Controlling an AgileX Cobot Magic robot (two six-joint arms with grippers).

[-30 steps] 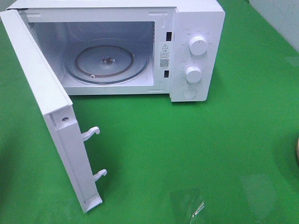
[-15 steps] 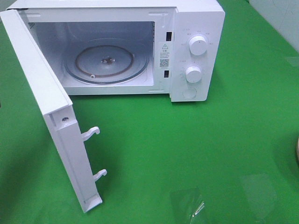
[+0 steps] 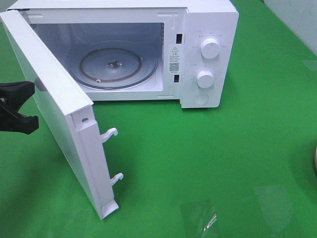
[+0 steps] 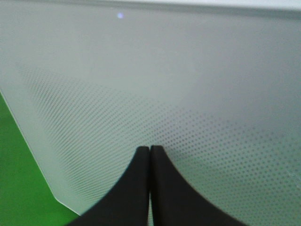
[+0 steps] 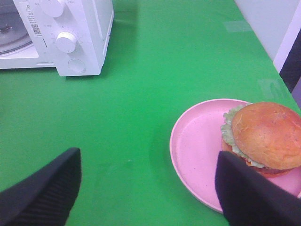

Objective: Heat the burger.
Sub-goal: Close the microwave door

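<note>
The white microwave (image 3: 148, 49) stands on the green table (image 3: 208, 163) with its door (image 3: 54, 114) swung wide, showing the glass turntable (image 3: 113, 67) inside. The left gripper (image 4: 150, 155) has its black fingers pressed together with nothing between them, tips against the outer, dotted face of the door. The right gripper (image 5: 148, 188) hangs with its fingers spread wide and holds nothing, above the table beside the pink plate (image 5: 197, 146), where the burger (image 5: 263, 136) sits off-centre, well apart from the microwave.
</note>
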